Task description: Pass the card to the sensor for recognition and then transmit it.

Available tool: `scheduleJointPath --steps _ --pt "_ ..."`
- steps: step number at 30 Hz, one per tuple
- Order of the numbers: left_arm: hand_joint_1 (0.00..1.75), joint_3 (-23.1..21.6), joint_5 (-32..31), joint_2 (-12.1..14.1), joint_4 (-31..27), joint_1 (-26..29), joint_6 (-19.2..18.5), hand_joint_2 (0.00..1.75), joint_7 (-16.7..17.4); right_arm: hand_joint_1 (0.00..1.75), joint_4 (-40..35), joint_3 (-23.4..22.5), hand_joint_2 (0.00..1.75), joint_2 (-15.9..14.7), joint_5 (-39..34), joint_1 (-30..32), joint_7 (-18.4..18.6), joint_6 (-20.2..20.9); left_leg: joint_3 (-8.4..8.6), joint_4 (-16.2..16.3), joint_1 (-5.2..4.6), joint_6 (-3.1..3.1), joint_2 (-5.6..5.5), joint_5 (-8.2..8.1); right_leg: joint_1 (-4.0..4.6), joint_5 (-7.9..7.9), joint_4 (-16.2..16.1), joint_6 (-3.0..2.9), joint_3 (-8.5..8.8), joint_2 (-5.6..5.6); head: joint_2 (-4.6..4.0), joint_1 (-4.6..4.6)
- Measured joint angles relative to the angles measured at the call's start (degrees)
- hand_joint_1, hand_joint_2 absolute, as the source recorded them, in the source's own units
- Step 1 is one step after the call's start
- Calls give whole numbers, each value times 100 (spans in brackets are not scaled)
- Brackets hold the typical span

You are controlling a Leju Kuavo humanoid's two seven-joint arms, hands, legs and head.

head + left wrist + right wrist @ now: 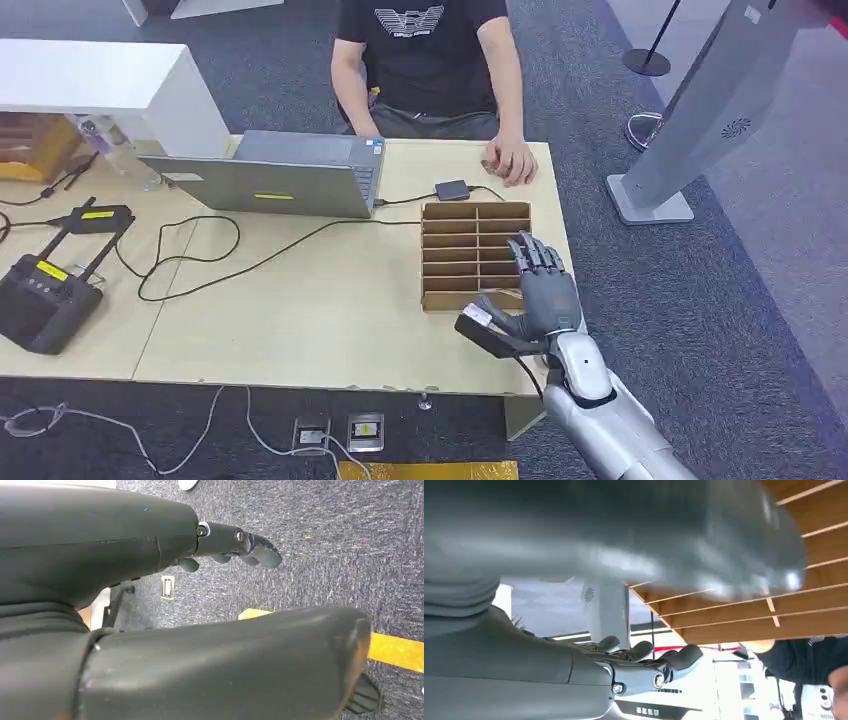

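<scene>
Right hand over the card box, nothing picked yet

The right hand (545,290) hovers above the slotted cardboard box (475,255) on the bench (330,300), fingers (535,255) spread and empty; any card is too small to tell. Picking, the sensor (452,190) pass and handover all appear to remain. The left hand (235,542) hangs, fingers loosely apart.

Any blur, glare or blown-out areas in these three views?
Head view: evenly lit and sharp, right hand and cardboard tray clear. Left wrist view: left hand sharp over carpet, nearer cover soft. Right wrist view: thumb smeared by blur, bright background washed out behind the fingers.
</scene>
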Motion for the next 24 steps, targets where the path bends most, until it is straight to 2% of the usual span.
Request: scheduleJointPath --steps 6,17,19,24 --pt "0 0 -9 59 0 2 -315 0 2 0 -286 -77 175 -55 179 -1 177 485 0 0 0 0 0 0 0 0 1 0 0 0 0 0" --pt "0 0 -2 122 0 6 -332 0 26 0 -529 -112 175 -74 228 -1 234 744 -1 0 0 0 0 0 0 0 0 0 0 1 0 -2" --pt "0 0 2 125 2 6 -332 0 39 0 -608 -116 175 -92 260 -1 262 890 0 0 0 0 0 0 0 0 0 0 0 1 0 -2" --pt "0 0 48 133 2 8 -396 0 66 0 -1067 -221 175 -234 420 36 402 1575 0 0 0 0 0 0 0 0 -1 0 0 0 0 -2"
